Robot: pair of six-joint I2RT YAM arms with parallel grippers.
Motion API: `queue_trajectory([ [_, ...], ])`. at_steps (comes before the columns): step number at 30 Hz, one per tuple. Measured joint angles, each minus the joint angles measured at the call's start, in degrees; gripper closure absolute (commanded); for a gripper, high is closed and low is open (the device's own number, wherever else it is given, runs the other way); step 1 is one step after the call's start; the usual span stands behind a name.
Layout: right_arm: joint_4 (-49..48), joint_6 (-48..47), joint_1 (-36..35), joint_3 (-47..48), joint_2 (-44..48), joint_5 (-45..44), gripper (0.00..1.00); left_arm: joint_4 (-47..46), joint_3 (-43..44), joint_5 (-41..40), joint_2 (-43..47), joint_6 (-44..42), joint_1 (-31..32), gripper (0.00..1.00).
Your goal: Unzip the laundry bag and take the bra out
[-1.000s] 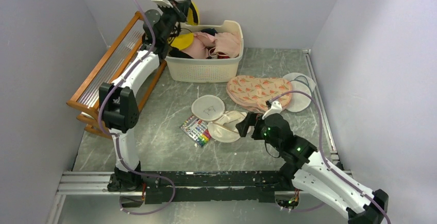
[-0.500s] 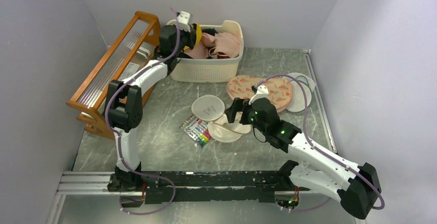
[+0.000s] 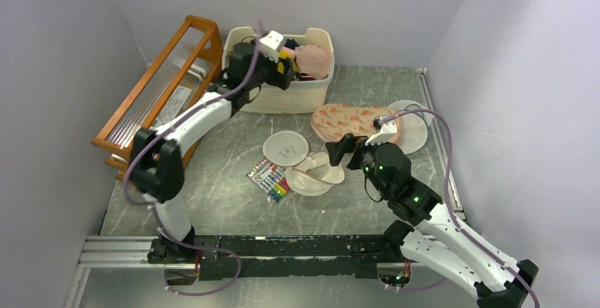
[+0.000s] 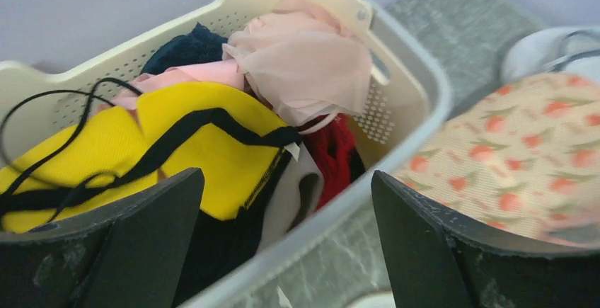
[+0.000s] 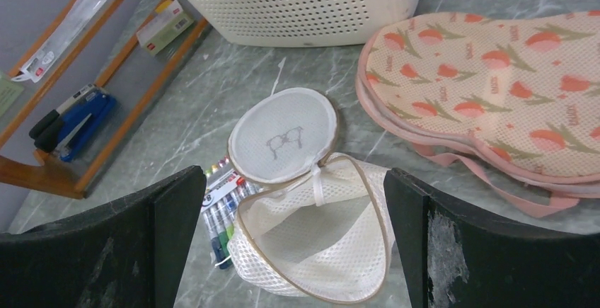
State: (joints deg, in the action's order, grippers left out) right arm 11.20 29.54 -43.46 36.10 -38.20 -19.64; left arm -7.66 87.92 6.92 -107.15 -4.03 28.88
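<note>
From above, the left arm reaches from its base at the near edge up and rightward. It passes the slatted orange-brown wooden rack [image 3: 159,81], and its wrist sits over the near-left corner of the cream perforated plastic basket [image 3: 283,97]. The left gripper [image 3: 289,67] hangs there above the heaped clothes. The right arm rises from the near right corner, folds at the elbow and points left. That puts the right gripper [image 3: 338,151] just beside the small round cream-beige drum-shaped fabric laundry bag [image 3: 316,175]. The bag lies unzipped near the middle of the grey marbled table [image 3: 226,202], its round lid folded back toward the basket. A flat pack of coloured markers [image 3: 270,179] sits just beside its left side. Behind the bag lie a peach fabric piece with orange-red print [image 3: 350,120] and a flat white round mesh disc [image 3: 414,127]. The left wrist view shows what the overhead view hides: the fingers stand wide apart with nothing between them. Below them a yellow bra with black trim and thin black straps [image 4: 191,131] lies in the basket, beside a pale pink sheer garment [image 4: 304,67] and a red one [image 4: 338,149]. The right wrist view shows that pincer equally spread and gripping nothing, poised above the bag. It also shows the bag's white mesh lining exposed, a small dark emblem at the lid's centre, and a blue tool [image 5: 74,120] on the rack's shelf.
</note>
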Motion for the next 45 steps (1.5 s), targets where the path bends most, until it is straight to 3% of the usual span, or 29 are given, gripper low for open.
queue_trajectory([
  [7,5.4,-3.2,0.1,2.2,3.1,-2.9,0.0,2.4,-13.0,4.2,24.3,13.6,-2.2,0.02],
  [11,9.0,-4.9,0.1,6.6,3.1,-4.9,0.0,8.6,-19.3,4.4,35.7,16.6,-3.3,0.01],
  [18,14.9,-8.1,0.1,17.0,3.1,-8.0,0.0,23.4,-15.2,-3.4,50.9,16.5,-4.6,0.01],
  [26,19.6,-13.0,0.2,30.6,3.4,-11.6,0.0,24.4,-8.6,-5.7,63.8,16.0,-4.7,0.01],
  [30,21.3,-13.7,0.2,32.0,3.8,-12.8,0.0,24.9,-12.3,-5.5,63.6,18.7,-4.7,0.0],
  [34,22.9,-13.8,0.2,31.8,4.2,-13.2,0.0,24.0,-23.8,-1.7,60.0,25.8,-4.7,0.06],
  [40,23.4,-13.8,0.2,30.9,5.0,-13.4,0.0,19.5,-42.4,6.4,48.5,38.8,-4.7,0.11],
  [45,23.4,-13.7,0.2,29.3,5.0,-13.3,0.0,13.9,-49.5,8.1,39.2,47.3,-4.7,0.13],
])
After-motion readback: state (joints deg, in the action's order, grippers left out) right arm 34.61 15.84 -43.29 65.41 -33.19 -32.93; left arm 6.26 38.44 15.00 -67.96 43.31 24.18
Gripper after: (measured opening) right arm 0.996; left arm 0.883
